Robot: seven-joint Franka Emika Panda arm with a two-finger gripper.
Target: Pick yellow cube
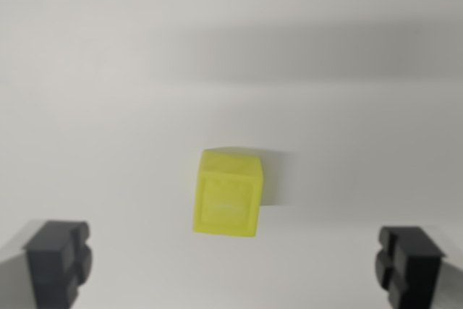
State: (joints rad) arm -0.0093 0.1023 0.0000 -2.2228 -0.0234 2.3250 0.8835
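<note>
1. Yellow cube (227,193): a translucent yellow block resting on a plain white surface (108,70). It sits slightly below the centre of the wrist view. It is blurred, yet a recessed square panel shows on the face turned toward the camera, with a narrow strip of the top face above it.

2. Gripper (233,262): two dark fingertips appear at the lower corners of the frame, one at the wrist view's left (59,258) and one at the wrist view's right (409,262). They stand wide apart, holding nothing, with the gap far broader than the cube.

3. Relation: the cube lies between the two fingertips in the horizontal sense, roughly midway, and touches neither. It appears just above the line joining the tips, so the fingers are judged to be above the block rather than around it.

4. Reason for the pose: the spread fingers leave clearance on both flanks, and the centred cube suggests alignment for a straight descent.

5. Stage, as a judgement: approach; the grasp is not yet made.

6. Shadow: a soft grey band lies just beside the cube toward the wrist view's right, consistent with the block sitting flat.
</note>
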